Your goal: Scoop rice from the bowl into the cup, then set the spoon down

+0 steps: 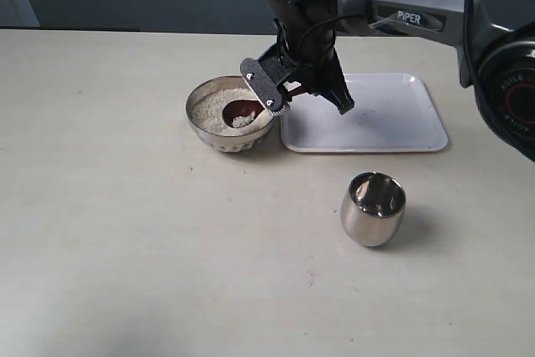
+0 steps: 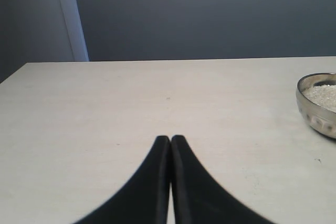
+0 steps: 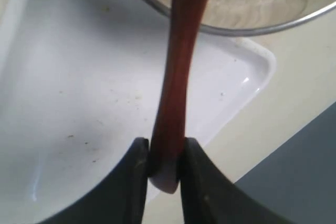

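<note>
The metal bowl (image 1: 226, 131) holds pale rice (image 1: 211, 111) and stands left of a white tray. My right gripper (image 1: 288, 89) is shut on the end of the reddish-brown spoon's handle (image 3: 176, 77). The spoon's oval end (image 1: 243, 113) lies in the bowl with a little rice on it. In the right wrist view the gripper (image 3: 164, 153) pinches the handle, which runs over the bowl's rim (image 3: 252, 29). The shiny steel cup (image 1: 373, 208) stands upright nearer the front, right of the bowl. My left gripper (image 2: 170, 141) is shut and empty, hovering over bare table with the bowl (image 2: 317, 103) off to one side.
A white rectangular tray (image 1: 393, 119) lies just right of the bowl, under the right gripper; it shows a few dark specks (image 3: 68, 108). The beige table (image 1: 125, 248) stretches wide on the left and front. A dark wall stands behind.
</note>
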`<act>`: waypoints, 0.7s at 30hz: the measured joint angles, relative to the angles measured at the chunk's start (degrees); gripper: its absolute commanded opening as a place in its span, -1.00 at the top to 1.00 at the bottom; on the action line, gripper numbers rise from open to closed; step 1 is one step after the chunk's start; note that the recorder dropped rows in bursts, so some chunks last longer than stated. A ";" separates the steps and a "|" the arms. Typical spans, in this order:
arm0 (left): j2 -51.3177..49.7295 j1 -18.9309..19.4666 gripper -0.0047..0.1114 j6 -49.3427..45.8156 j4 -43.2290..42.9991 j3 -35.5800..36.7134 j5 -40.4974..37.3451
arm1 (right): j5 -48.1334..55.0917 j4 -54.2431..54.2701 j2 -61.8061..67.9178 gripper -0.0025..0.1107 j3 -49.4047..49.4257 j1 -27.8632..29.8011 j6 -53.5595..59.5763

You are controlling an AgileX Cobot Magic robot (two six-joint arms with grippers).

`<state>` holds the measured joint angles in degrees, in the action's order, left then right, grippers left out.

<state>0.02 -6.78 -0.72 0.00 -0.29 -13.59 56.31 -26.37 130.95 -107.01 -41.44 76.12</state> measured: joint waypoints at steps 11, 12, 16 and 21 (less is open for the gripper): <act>0.00 0.00 0.91 0.00 0.00 0.00 0.00 | 3.58 4.73 -3.11 0.97 0.00 0.97 1.11; 0.00 0.00 0.91 0.00 0.00 0.00 0.00 | 4.33 4.88 -3.54 0.97 0.00 1.05 1.19; 0.00 0.00 0.91 0.00 0.00 0.00 0.00 | 6.31 5.60 -4.27 0.97 0.00 1.20 1.45; 0.00 0.00 0.91 0.00 0.00 0.00 0.00 | 8.49 6.92 -4.55 0.97 0.00 1.20 1.58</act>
<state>0.02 -6.78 -0.72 0.00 -0.29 -13.59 64.80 -19.45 126.40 -107.01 -40.24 77.70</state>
